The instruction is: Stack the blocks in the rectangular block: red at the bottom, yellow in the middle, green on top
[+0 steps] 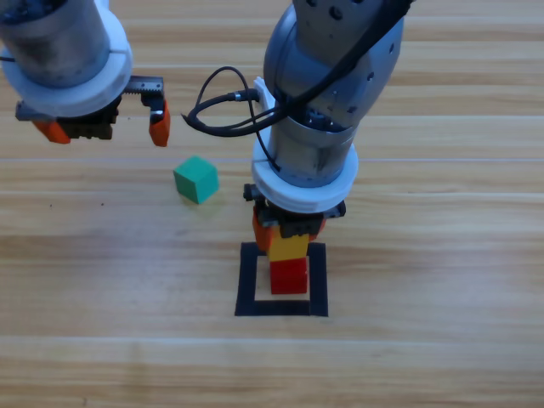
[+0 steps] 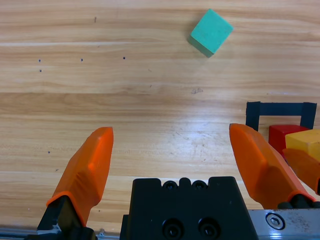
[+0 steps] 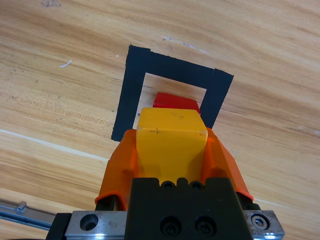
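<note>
Bright, even light; soft shadows; sharp focus.

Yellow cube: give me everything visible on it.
The yellow cube is small, matte and plain, with a few faint dark specks on its top face. The right tool is shut on it, one orange jaw pressing each side. It sits level over the red cube inside the black tape square; whether the two cubes touch can't be told.

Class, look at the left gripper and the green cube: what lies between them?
Only bare wooden table, seen in the left wrist view, separates the open left gripper from the green cube.
</note>
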You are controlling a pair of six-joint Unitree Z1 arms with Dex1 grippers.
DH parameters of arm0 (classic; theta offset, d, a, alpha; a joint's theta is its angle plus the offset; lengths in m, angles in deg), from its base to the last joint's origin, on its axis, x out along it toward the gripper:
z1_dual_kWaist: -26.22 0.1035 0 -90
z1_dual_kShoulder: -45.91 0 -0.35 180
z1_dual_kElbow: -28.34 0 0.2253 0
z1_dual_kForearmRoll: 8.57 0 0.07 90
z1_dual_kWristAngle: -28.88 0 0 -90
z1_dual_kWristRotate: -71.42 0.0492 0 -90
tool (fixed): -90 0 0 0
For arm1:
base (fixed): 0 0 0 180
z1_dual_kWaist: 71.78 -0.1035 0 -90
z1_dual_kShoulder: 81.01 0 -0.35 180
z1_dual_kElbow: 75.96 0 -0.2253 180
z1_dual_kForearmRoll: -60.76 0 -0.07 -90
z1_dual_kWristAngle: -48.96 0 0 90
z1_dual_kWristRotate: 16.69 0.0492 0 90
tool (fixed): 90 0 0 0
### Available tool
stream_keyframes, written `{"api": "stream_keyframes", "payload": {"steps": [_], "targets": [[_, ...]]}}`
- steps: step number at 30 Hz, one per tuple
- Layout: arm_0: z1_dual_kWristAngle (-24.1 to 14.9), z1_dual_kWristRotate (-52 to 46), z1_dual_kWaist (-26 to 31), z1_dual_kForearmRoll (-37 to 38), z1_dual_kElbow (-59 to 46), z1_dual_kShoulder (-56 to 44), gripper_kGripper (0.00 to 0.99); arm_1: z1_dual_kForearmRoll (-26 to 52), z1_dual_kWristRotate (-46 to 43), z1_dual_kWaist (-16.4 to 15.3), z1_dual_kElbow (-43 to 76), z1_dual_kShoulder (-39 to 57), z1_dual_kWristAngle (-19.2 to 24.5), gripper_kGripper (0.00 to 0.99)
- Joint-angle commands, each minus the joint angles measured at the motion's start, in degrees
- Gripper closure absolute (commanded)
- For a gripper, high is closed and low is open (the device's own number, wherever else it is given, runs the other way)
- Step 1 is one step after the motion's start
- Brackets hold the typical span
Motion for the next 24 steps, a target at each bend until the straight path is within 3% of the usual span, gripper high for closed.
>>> {"api": "stream_keyframes", "payload": {"steps": [1, 24], "targets": [[0.43, 0.49, 1.41, 0.66, -1.40, -2.27, 0.000, -1.53, 1.05, -1.92, 0.51, -4.42, 0.48, 0.990], [0.51, 0.57, 1.68, 0.75, -1.75, -2.63, 0.000, -1.70, 1.93, -1.92, -0.19, -5.13, 0.84, 0.990]]}}
